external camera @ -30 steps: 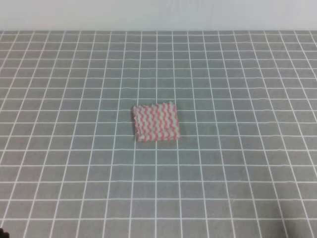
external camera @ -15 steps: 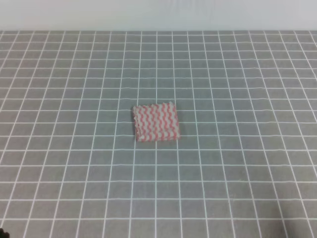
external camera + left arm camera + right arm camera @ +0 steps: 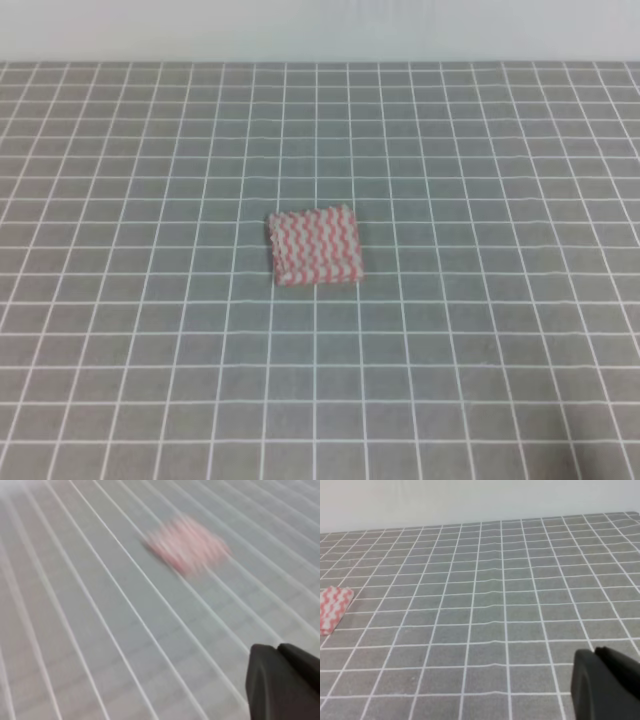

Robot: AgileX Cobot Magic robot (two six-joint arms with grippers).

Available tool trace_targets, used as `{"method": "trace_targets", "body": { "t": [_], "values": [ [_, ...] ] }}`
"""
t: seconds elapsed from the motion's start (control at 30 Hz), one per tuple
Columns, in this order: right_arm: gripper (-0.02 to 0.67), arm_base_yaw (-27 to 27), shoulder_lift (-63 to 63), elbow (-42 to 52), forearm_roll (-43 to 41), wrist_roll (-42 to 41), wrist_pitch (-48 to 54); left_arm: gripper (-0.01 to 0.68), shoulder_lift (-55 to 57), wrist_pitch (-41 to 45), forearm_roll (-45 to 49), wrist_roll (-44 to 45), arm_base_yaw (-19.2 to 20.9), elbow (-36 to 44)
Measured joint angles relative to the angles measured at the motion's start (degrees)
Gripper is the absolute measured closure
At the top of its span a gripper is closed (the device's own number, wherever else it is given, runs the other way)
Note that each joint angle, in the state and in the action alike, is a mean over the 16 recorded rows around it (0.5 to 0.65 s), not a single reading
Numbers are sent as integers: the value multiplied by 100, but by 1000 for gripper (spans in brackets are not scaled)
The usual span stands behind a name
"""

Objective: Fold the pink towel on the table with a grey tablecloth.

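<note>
Left gripper (image 3: pixel 285 682): only dark black-grey chunk shows in corner of left wrist view, smooth, matte, rounded top, 1 thin seam down middle. Right gripper (image 3: pixel 606 685): same dark, smooth, blocky piece, rounded edge, 1 seam.

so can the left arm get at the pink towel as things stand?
Probably yes. The pink towel lies alone on the grey tablecloth, with nothing between it and the left end effector in the left wrist view, though that view is blurred.
</note>
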Motion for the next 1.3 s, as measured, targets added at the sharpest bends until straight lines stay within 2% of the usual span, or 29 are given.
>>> {"method": "trace_targets", "body": {
  "t": [0.27,0.43,0.57,0.73,1.03,1.3],
  "values": [
    [667,1,17,-18,1,0,9,673,-612,-2508,282,-342,559,1043],
    [667,1,13,-9,0,0,2,673,-871,-3285,334,-765,1129,1736],
    [667,1,15,-9,0,0,-3,673,-925,-3093,339,-1066,1513,2139],
    [666,-1,1,9,-4,0,-15,673,-914,-2426,338,-1239,1773,2428],
    [666,-1,-5,18,-5,0,-21,673,-914,-1762,338,-1069,1822,2638],
    [667,0,8,0,-2,0,-3,673,-921,-1693,338,-1015,1822,2639]
  ]
}}
